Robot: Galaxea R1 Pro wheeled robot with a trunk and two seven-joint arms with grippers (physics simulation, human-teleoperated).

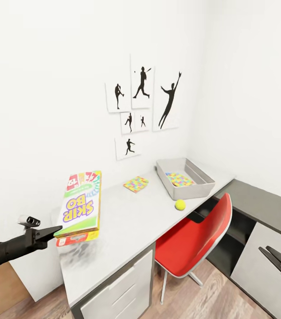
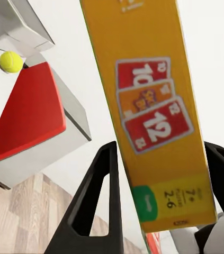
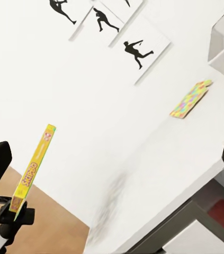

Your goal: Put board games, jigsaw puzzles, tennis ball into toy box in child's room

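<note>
Left gripper (image 1: 54,231): black fingers (image 2: 98,201) clamped on the flat yellow-green-red SKIP-BO game box (image 1: 79,203), held above the light-grey tabletop (image 1: 127,226).
Middle: one small multicoloured mosaic puzzle square (image 1: 136,184) on the tabletop; yellow-green tennis ball (image 1: 180,204) near its front edge.
Grey rectangular toy box (image 1: 198,188): holds the second puzzle square (image 1: 179,179).
Right gripper (image 1: 279,261): fingers parted, grasping nothing.

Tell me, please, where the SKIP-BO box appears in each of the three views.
Head view: SKIP-BO box at lower left, held over the table's near end.
Left wrist view: its yellow underside runs between the fingers.
Right wrist view: edge-on at lower left.
Shared landmark: the tennis ball on the table.
</note>
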